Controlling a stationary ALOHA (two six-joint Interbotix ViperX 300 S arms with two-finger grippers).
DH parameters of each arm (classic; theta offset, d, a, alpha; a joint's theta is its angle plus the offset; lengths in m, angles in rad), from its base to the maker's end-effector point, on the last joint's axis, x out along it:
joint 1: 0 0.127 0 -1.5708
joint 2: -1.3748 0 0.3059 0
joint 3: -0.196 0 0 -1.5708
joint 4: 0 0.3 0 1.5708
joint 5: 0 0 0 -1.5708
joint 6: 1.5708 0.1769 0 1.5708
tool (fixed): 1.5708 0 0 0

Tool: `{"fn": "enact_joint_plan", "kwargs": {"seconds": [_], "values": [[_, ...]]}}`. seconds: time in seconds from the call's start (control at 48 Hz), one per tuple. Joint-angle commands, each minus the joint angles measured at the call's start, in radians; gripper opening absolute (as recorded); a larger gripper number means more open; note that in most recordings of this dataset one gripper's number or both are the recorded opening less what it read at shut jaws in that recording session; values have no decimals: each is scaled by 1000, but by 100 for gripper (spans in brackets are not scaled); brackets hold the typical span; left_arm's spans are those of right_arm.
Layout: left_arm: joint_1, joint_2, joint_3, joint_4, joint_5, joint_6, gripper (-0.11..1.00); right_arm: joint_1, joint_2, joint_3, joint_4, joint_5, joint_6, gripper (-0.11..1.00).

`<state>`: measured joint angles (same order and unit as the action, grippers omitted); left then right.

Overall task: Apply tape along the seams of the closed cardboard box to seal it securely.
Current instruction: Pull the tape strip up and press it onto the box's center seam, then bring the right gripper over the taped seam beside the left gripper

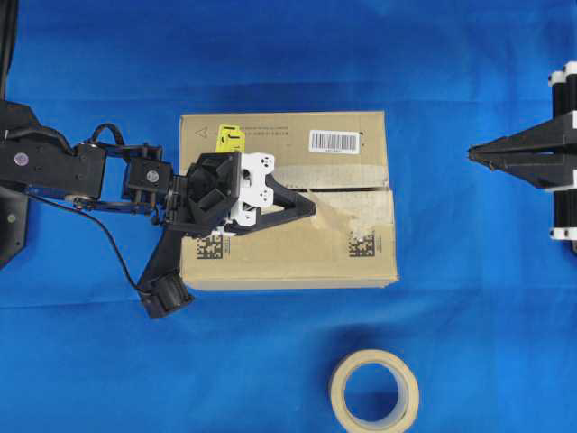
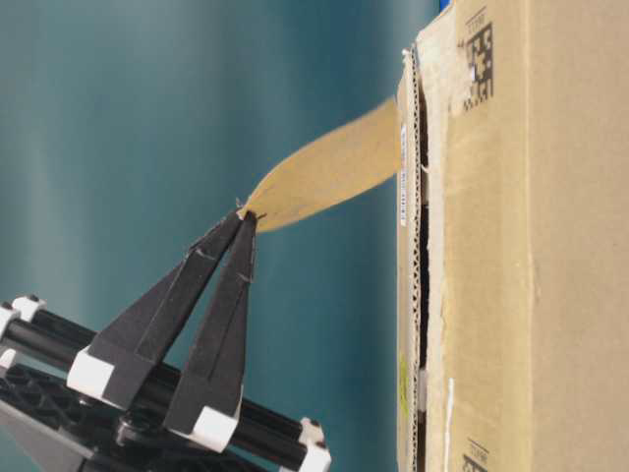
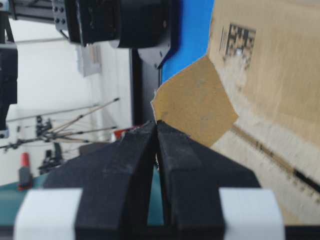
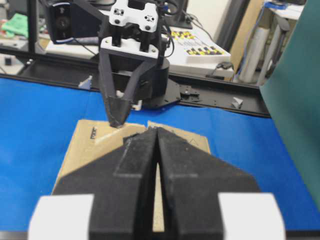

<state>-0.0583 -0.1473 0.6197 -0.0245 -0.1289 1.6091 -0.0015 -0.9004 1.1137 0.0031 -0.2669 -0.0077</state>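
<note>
Right gripper level; left gripper, slanting down, pinches tape above cardboard box.

Left arm: black links w/ silver screws, thin black cable looped underneath, white perforated bracket by wrist. Left gripper & right gripper: tapered black fingers, white bands seen near bases.
</note>
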Motion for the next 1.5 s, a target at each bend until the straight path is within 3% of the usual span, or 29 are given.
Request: {"fn": "enact_joint_plan", "kwargs": {"seconds": [0.0,0.375,0.854,1.124,1.478], "values": [[18,-23,-8,2,-3,15,1,0,5,-29,-2,-6,-2,1],[78,-28,17,2,75,25,1,-9,9,-28,0,-6,-11,1],[60,-75,124,-2,83,11,1,-57,28,-26,-2,-14,-14,1],[54,-66,126,-3,184,11,1,-57,40,-26,-2,-28,-14,1],[77,-60,132,-3,196,12,1,-57,107,-35,-2,-71,-12,1]]}}
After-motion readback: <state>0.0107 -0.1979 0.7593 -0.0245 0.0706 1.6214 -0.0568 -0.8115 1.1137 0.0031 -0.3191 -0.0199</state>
